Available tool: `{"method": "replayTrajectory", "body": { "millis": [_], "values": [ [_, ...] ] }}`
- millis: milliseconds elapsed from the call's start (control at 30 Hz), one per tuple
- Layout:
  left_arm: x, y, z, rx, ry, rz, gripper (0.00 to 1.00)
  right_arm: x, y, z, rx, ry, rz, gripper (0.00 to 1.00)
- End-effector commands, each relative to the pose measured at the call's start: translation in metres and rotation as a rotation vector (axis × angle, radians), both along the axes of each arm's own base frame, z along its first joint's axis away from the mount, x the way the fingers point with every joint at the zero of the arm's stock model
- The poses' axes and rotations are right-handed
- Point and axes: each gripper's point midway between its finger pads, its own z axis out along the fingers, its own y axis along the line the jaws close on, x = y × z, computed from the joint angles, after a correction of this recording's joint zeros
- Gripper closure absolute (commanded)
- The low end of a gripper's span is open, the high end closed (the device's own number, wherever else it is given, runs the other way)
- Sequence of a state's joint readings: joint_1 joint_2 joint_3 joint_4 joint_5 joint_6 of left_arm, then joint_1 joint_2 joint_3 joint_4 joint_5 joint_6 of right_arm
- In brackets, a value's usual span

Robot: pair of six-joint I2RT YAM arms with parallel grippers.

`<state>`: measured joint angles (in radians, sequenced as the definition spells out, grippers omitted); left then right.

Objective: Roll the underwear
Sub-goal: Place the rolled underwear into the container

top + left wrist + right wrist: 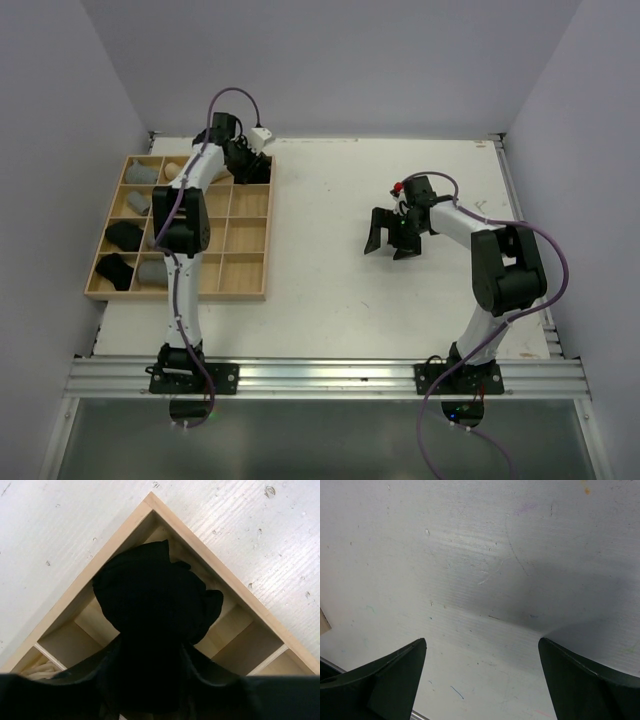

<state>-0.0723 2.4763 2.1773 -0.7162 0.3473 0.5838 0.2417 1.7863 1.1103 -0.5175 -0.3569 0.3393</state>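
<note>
The left gripper [152,682] is pinching, half-closed, a bunched black cloth underwear [155,605] over the pale wooden grid tray [222,570]'s far right corner cell; the right gripper [482,680] is gaping wide, empty.

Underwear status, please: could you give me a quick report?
Left gripper shut on black underwear, at tray corner compartment. Right gripper open, empty. Nothing in the way.
</note>
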Motion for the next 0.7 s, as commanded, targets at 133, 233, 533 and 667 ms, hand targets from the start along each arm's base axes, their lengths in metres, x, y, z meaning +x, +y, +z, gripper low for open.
{"method": "replayTrajectory", "body": {
  "millis": [133,233,533,667],
  "values": [
    [-0.021,0.010,-0.024,0.011,0.050,0.032,0.35,0.000,-0.001,0.010,0.006,-0.015,0.004,0.01],
    [-0.015,0.011,0.000,0.007,-0.016,0.038,0.30,0.003,0.000,0.013,0.009,-0.023,0.005,0.02],
    [0.009,0.005,0.083,-0.030,-0.220,0.036,0.24,0.005,0.000,0.020,0.005,-0.043,0.005,0.01],
    [0.016,0.009,0.122,-0.030,-0.329,0.060,0.09,0.009,-0.002,0.026,-0.003,-0.069,0.004,0.01]
  ]
}}
